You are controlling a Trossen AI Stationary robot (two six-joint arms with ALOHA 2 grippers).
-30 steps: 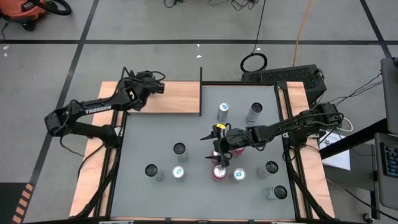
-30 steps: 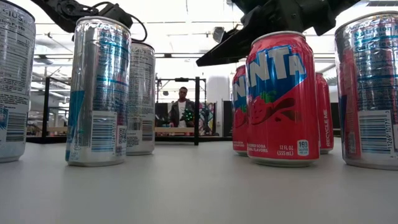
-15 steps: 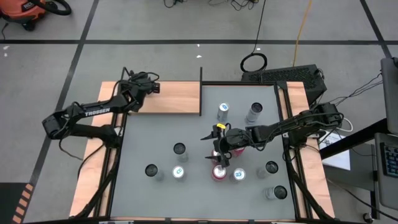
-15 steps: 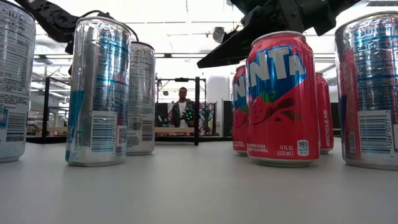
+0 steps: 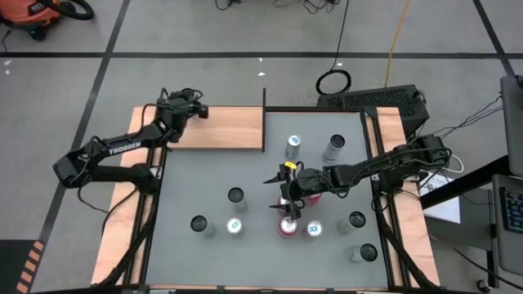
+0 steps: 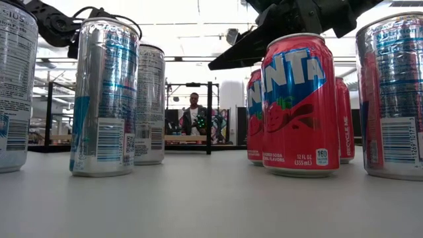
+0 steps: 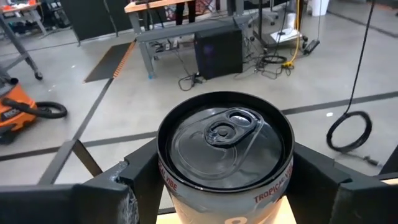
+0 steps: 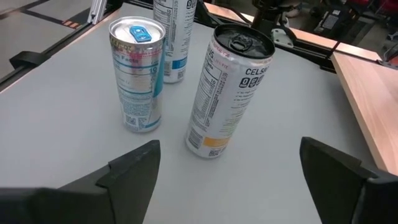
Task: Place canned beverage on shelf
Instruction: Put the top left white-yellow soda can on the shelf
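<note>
In the left wrist view a silver-grey canned beverage (image 7: 225,140) with a black top stands upright between my left gripper's fingers. My left gripper (image 5: 194,108) is shut on it over the far left part of the shelf (image 5: 221,131), a light wood board with a black post. The same gripper shows in the low view as a dark shape, my left gripper (image 6: 59,26), high up. My right gripper (image 5: 283,194) hangs open above two red cans (image 5: 288,227) in the table's middle and touches nothing. Its wrist view looks at a Celsius can (image 8: 227,90) and a silver can (image 8: 137,74). My left gripper pinches the can's side wall just below the top rim (image 7: 166,183) between its two fingers (image 7: 140,183), one on either side. The fingers come at it nearly level. The can stands upright in the hold. Its bottom is hidden, so whether it rests on the shelf cannot be told.
Several silver cans stand on the grey tabletop (image 5: 196,180), among them two at the far right (image 5: 294,147) and two at the near left (image 5: 198,224). Wooden strips (image 5: 122,212) run along the table's sides. A person (image 6: 193,112) stands in the room beyond.
My left gripper has carried the can over the shelf toward its far left corner, swinging and turning a little as it went. It stays shut on the can, which stays upright. My right arm has kept still.
</note>
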